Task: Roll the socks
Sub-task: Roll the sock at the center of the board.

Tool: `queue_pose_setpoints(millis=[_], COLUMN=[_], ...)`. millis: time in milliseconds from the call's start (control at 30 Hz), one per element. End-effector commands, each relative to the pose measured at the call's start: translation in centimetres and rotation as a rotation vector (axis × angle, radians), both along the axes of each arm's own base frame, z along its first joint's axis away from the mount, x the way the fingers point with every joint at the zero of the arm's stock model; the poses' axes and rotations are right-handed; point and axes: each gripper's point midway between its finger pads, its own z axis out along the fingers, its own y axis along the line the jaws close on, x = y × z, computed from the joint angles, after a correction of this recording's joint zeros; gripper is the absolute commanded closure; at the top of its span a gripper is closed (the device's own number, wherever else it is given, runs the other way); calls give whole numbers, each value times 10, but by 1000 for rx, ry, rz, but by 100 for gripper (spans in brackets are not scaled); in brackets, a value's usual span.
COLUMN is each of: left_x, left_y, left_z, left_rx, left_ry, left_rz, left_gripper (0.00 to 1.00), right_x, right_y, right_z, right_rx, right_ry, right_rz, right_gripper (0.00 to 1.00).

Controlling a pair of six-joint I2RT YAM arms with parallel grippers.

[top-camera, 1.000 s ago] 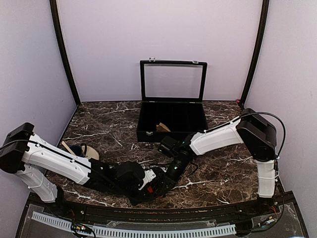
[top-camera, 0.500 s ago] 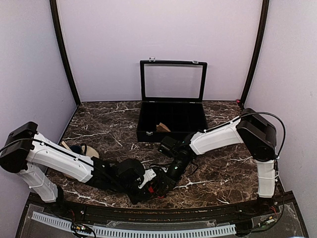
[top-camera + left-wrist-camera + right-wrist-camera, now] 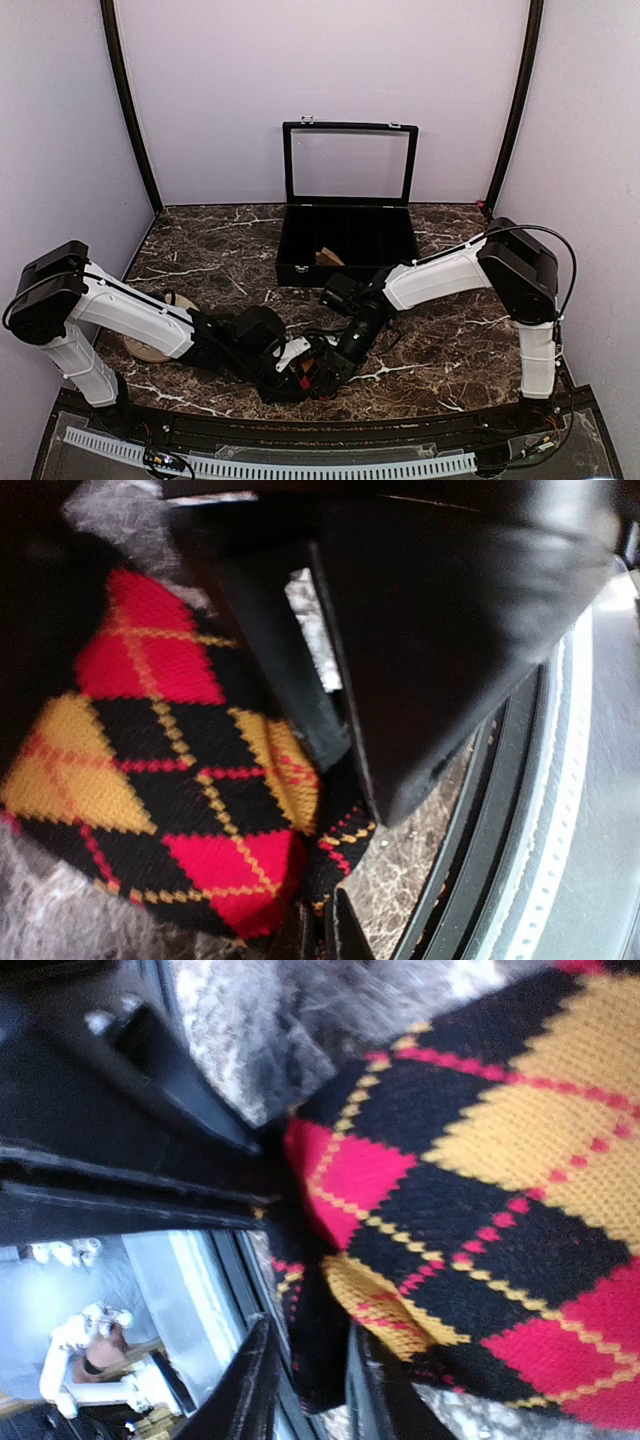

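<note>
**Left end effector closes on argyle sock; right one parts**

One marble surface [image 3: 450, 340] carries everything. The two arms meet near its front edge. Since a second ago the left arm [image 3: 130, 315] has swung inward, across a tan item [image 3: 148, 350] at its side; the right arm [image 3: 440, 275] has barely moved.

One black case [image 3: 300, 272] stands open behind, with one tan piece [image 3: 326, 257] in a front compartment.

One argyle sock [image 3: 150, 780] lies on the surface between the two end effectors. The left end effector [image 3: 322, 935], earlier parted, is pinched shut on the sock's edge. The right end effector [image 3: 310, 1380], earlier closed, stands slightly apart with a fold of sock between its fingers.
</note>
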Motion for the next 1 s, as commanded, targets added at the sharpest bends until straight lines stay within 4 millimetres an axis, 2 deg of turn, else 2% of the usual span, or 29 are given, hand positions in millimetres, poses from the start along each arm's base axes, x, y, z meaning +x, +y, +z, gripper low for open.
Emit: queue_pose_setpoints(millis=[0,133,367,400,467,800,967], left_x=[-7,-5,-1,-1,0,-2,1], left_y=[-4,-4,-2,-1,0,2,0], left_z=[2,1,-2,-2,-4,-15,-15], left_rx=[-22,-20,-14,-14,-13,-16,-32], left_ry=[96,134,203,215,244,373,400], left_rz=[-25,-26,-17,-15,-6,24,51], left_gripper=[100,100,100,100,100,100,100], right_x=[14,20,36,34,38,56,65], right_y=[-25,-26,-29,-36,-37,-32,-30], right_z=[-31,-28,-21,-27,-26,-17,-10], right_rx=[-150,-137,-112,-132,-126,-71,-42], right_ry=[-71,-87,-136,-129,-139,-193,-222], right_rz=[-46,-85,-154,-163,-182,-225,-239], right_gripper=[71,66,65,65,65,65,65])
